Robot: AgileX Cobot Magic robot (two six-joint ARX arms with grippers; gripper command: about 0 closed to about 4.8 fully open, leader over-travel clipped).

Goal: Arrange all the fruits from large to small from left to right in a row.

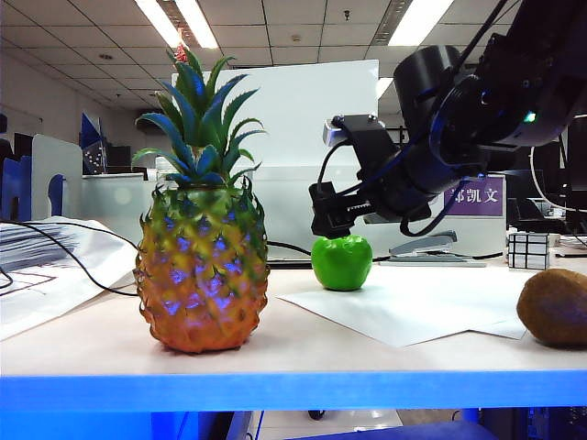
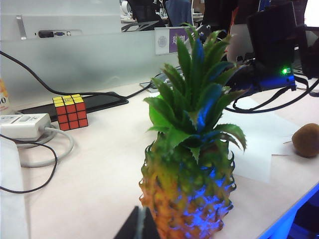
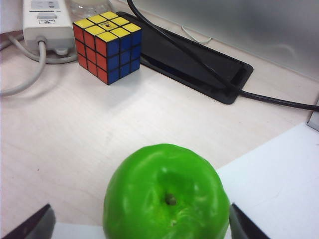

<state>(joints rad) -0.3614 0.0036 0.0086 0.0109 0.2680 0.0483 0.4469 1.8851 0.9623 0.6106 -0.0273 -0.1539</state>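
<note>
The exterior view is taken low, at counter (image 1: 110,348) level, facing the pineapple (image 1: 202,275) closely. The left wrist view is aimed level across the counter at the same pineapple, very near. The right wrist view is directed down onto the apple (image 3: 167,199); the Rubik's cube (image 3: 107,45) is shared by both wrist views.

Bright ceiling panels (image 1: 417,20) light sharp frames; blue glare tints the pineapple (image 1: 202,266).

Glossy apple (image 3: 167,196), fuzzy matt kiwi (image 1: 555,308)
</note>
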